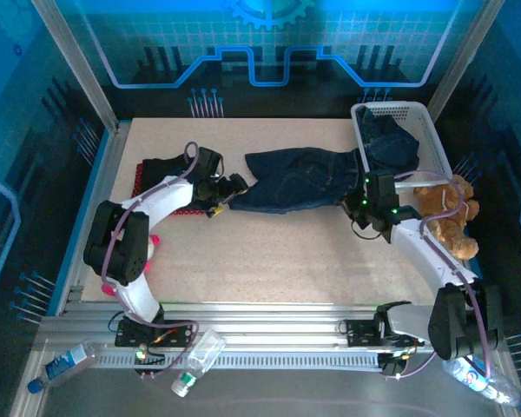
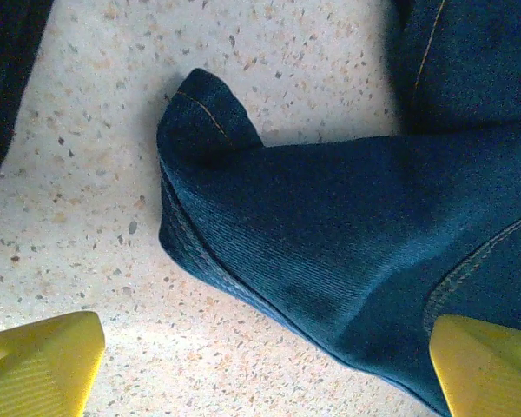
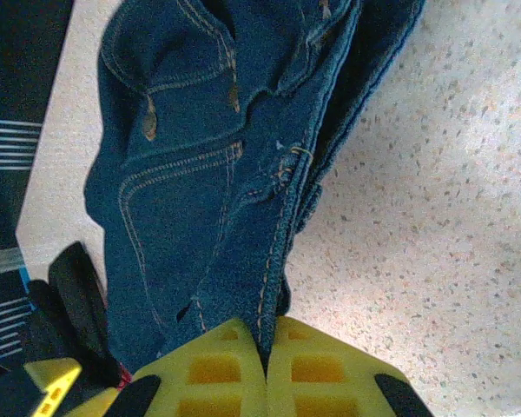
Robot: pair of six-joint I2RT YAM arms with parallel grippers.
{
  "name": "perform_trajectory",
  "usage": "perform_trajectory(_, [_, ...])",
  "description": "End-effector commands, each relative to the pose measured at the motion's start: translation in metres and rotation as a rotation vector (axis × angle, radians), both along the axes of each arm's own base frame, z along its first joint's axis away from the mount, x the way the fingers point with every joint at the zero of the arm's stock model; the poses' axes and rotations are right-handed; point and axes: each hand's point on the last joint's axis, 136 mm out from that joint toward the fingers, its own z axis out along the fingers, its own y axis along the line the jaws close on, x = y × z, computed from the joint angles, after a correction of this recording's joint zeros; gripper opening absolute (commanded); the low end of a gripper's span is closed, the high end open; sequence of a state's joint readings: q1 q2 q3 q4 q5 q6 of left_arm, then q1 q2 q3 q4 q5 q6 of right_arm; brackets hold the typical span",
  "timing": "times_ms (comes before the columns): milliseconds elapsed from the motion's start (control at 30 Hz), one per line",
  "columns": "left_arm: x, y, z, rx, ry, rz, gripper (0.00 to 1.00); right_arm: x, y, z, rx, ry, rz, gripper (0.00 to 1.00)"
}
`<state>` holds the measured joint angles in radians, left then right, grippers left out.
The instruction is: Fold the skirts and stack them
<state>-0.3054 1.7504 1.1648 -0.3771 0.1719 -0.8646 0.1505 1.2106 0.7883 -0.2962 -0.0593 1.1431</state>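
A dark blue denim skirt (image 1: 300, 178) lies spread across the middle of the table. My right gripper (image 1: 362, 196) is shut on its right edge; in the right wrist view the yellow fingers (image 3: 217, 369) pinch a stitched seam of the denim (image 3: 208, 156). My left gripper (image 1: 228, 193) hovers open at the skirt's left end, its yellow fingertips (image 2: 43, 360) set wide on either side of a denim corner (image 2: 330, 226). A second denim skirt (image 1: 391, 143) sits in the white basket (image 1: 434, 139). The black skirt (image 1: 161, 167) rests on the red dotted one (image 1: 187, 211) at the left.
A brown teddy bear (image 1: 447, 215) sits by the right arm, just below the basket. A pink-and-white plush doll (image 1: 153, 243) peeks out beside the left arm. Three plastic bottles (image 1: 69, 360) (image 1: 195, 356) lie by the rail in front of the table.
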Motion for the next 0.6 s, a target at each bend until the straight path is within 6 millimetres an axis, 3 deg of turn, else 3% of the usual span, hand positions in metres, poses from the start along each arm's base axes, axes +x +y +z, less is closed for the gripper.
perform_trajectory(0, [-0.004,-0.014,-0.006,-0.112,0.026,0.08,0.88,0.002,-0.011,0.011,-0.021,-0.012,-0.024,0.0])
perform_trajectory(367, [-0.015,-0.046,-0.008,-0.377,0.064,0.257,0.89,0.011,-0.01,0.036,-0.005,-0.075,0.012,0.0])
perform_trajectory(500, [-0.008,-0.063,0.002,-0.477,0.025,0.28,0.87,0.018,-0.007,0.05,0.008,-0.11,0.019,0.0])
perform_trajectory(567, [-0.004,-0.067,0.005,-0.486,0.011,0.282,0.81,0.018,-0.007,0.05,0.01,-0.115,0.02,0.0])
